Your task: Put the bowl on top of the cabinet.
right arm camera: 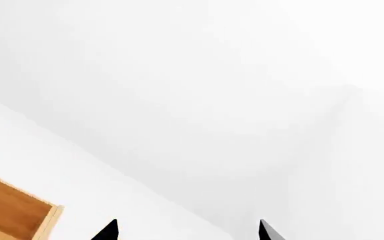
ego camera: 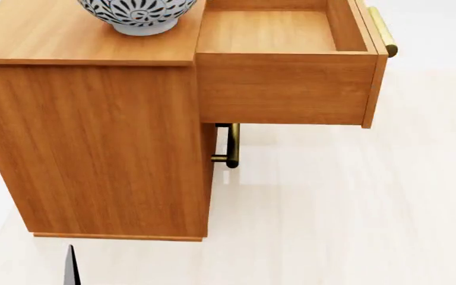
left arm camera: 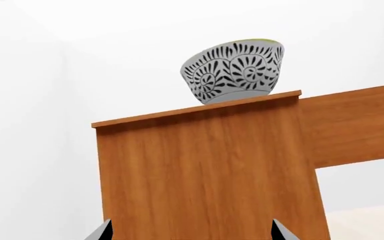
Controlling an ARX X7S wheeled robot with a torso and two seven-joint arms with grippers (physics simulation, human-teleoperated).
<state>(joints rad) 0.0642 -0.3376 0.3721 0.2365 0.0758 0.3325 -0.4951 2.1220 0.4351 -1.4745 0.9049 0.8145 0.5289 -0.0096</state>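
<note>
Bowl [ego camera: 137, 13] sits upright on the cabinet [ego camera: 93, 142] top, near the edge over the open drawer [ego camera: 284, 65], so the placing looks done. What remains, I judge, is a clean retreat — pull the left gripper [left arm camera: 190, 231] straight back, away from the cabinet side. Both grippers show only fingertips, set apart and holding nothing. The left wrist view shows the whole bowl from below; the head view crops it but shows the drawer. The right gripper [right arm camera: 186, 230] faces blank wall.
</note>
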